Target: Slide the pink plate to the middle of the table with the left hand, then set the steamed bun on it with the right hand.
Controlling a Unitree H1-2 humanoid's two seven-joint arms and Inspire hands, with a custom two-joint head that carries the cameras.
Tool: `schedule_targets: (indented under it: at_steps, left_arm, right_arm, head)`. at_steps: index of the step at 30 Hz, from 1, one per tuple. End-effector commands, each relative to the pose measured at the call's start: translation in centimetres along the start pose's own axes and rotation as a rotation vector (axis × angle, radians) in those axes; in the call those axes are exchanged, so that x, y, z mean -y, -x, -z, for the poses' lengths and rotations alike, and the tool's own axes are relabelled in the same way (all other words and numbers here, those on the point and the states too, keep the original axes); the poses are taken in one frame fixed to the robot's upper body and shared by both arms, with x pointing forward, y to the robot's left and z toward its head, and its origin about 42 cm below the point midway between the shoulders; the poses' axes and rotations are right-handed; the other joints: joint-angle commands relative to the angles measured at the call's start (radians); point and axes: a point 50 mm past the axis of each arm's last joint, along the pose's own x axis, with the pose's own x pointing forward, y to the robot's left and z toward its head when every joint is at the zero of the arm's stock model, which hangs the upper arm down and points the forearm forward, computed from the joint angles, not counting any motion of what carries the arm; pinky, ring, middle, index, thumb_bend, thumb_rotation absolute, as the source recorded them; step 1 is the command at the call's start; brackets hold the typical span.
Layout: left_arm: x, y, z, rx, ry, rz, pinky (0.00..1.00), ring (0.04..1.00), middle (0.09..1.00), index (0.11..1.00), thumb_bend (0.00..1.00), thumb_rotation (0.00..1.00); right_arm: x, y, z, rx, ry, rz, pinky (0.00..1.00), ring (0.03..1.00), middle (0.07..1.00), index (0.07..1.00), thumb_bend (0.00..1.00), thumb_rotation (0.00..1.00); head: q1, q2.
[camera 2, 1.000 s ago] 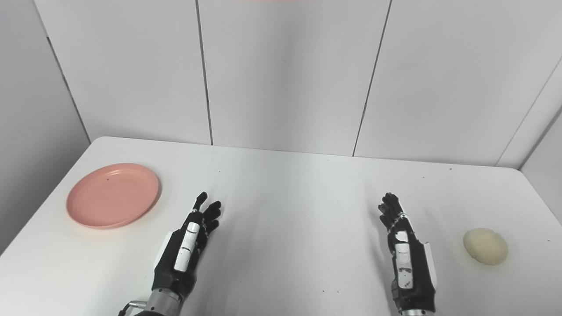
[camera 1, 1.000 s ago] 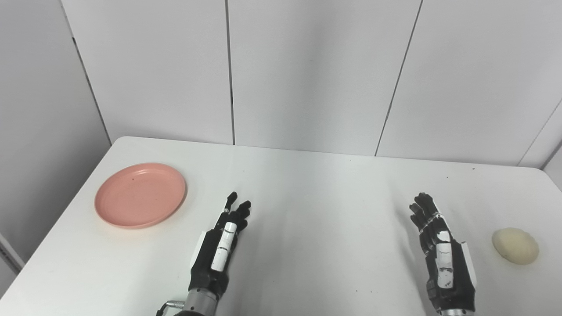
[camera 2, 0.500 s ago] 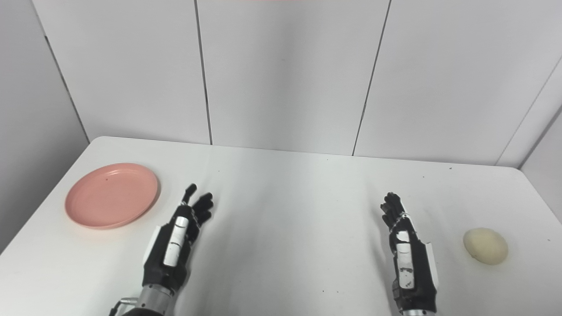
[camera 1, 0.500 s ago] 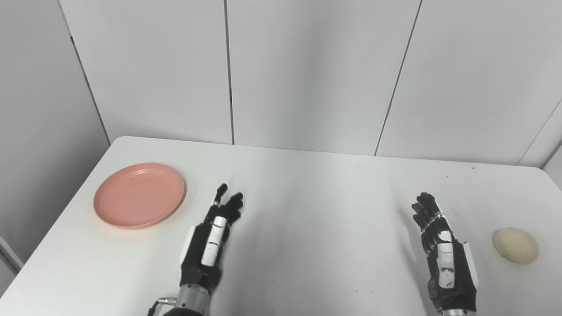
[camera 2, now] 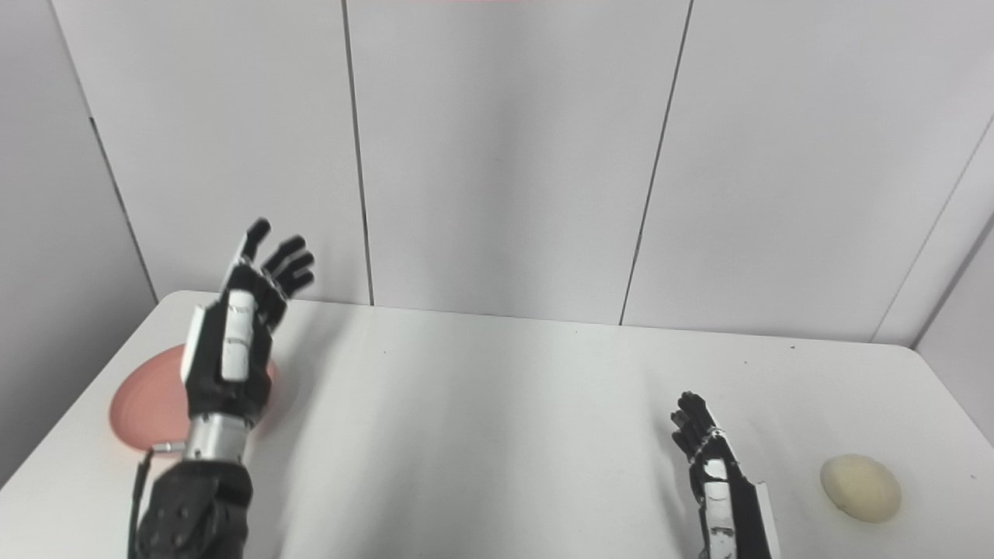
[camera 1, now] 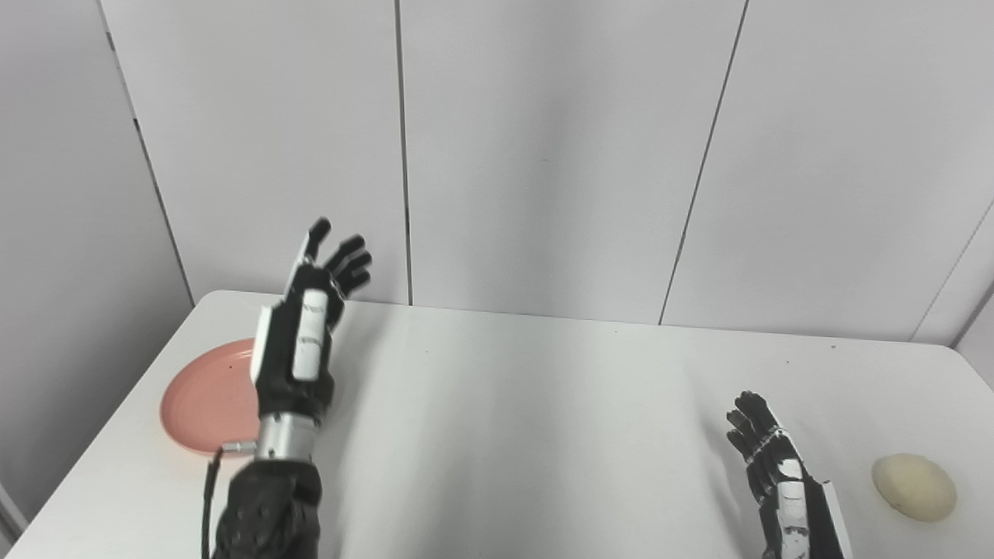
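Observation:
The pink plate [camera 1: 203, 401] lies flat near the table's left edge, its right part hidden behind my left arm. My left hand [camera 1: 307, 330] is raised high above the table over the plate's right side, fingers spread and open, holding nothing. The pale steamed bun [camera 1: 914, 487] sits on the table at the far right. My right hand [camera 1: 776, 481] is low at the bottom right, open and empty, a short way left of the bun and apart from it.
The white table [camera 1: 528, 435] runs back to grey wall panels close behind it. Its left edge lies just beyond the plate and its right edge just beyond the bun.
My left hand has lifted off the table and swung up and left over the plate. The camera has tilted up, so the whole scene sits lower. The right hand has held still.

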Motion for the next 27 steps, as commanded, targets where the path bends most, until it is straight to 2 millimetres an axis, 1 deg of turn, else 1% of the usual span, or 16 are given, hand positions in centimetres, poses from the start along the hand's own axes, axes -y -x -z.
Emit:
schedule_targets:
  at_steps: [1,3,7,8,9,11,14,17,19,21,24,27]
  left_arm:
    - [-1.2,-2.5,-2.2,0.115,-0.020,-0.023,0.84,0.817,0.821,0.880,0.81,0.85]
    - [-2.5,-3.6,-2.5,0.109,-0.066,-0.031,0.85,0.834,0.835,0.883,0.84,0.87]
    - [-5.9,-5.4,-3.3,0.046,-0.141,-0.030,0.88,0.884,0.888,0.891,0.83,0.90]
    - [-6.3,-5.6,-3.4,0.041,-0.151,-0.031,0.89,0.893,0.900,0.896,0.83,0.91]
    - [-7.5,-6.2,-3.3,0.034,-0.168,-0.040,0.89,0.898,0.907,0.899,0.83,0.91]
    - [-9.1,-6.9,-3.2,0.028,-0.185,-0.053,0.90,0.907,0.916,0.903,0.82,0.90]
    - [-11.9,-8.1,-3.1,0.019,-0.204,-0.075,0.88,0.896,0.913,0.912,0.80,0.89]
    - [-13.9,-8.8,-3.0,0.010,-0.226,-0.088,0.89,0.899,0.912,0.908,0.80,0.89]
    - [-15.8,-9.2,-2.8,-0.001,-0.247,-0.102,0.90,0.902,0.908,0.901,0.82,0.88]
    - [-17.4,-9.4,-2.5,-0.012,-0.261,-0.116,0.89,0.900,0.901,0.904,0.84,0.87]
    - [-19.1,-9.4,-2.1,-0.021,-0.262,-0.126,0.89,0.908,0.900,0.916,0.81,0.87]
    - [-20.5,-9.1,-1.3,-0.044,-0.257,-0.135,0.89,0.903,0.899,0.915,0.81,0.87]
  right_arm:
    - [0.0,3.0,3.1,-0.130,-0.020,0.025,0.92,0.909,0.915,0.882,0.68,1.00]
    - [0.0,3.0,3.0,-0.133,-0.014,0.023,0.92,0.909,0.913,0.883,0.68,1.00]
    - [0.1,3.0,3.0,-0.133,-0.015,0.021,0.92,0.906,0.906,0.877,0.68,1.00]
    - [0.1,3.1,3.0,-0.133,-0.017,0.022,0.92,0.903,0.904,0.877,0.68,1.00]
    - [0.0,3.1,2.9,-0.131,-0.019,0.021,0.92,0.901,0.902,0.876,0.68,1.00]
    - [0.0,3.1,2.8,-0.128,-0.020,0.018,0.91,0.893,0.893,0.876,0.68,0.99]
    - [0.0,3.1,2.7,-0.124,-0.013,0.016,0.89,0.880,0.882,0.869,0.68,1.00]
    - [-0.1,3.1,2.6,-0.120,-0.013,0.020,0.88,0.870,0.871,0.861,0.67,1.00]
    - [-0.1,3.1,2.6,-0.116,-0.017,0.022,0.88,0.865,0.866,0.856,0.67,0.99]
    - [-0.2,3.1,2.5,-0.115,-0.019,0.022,0.86,0.858,0.859,0.851,0.68,0.98]
    - [-0.2,3.0,2.5,-0.122,-0.016,0.019,0.86,0.859,0.865,0.855,0.69,0.99]
    - [-0.2,3.0,2.6,-0.121,-0.023,0.023,0.85,0.854,0.862,0.849,0.69,0.98]
  head:
    - [0.000,0.002]
    - [-0.002,0.005]
    - [-0.004,0.008]
    - [-0.005,0.009]
    - [-0.006,0.014]
    - [-0.007,0.020]
    - [-0.009,0.029]
    - [-0.008,0.035]
    - [-0.007,0.039]
    - [-0.008,0.042]
    - [-0.009,0.048]
    - [-0.010,0.049]
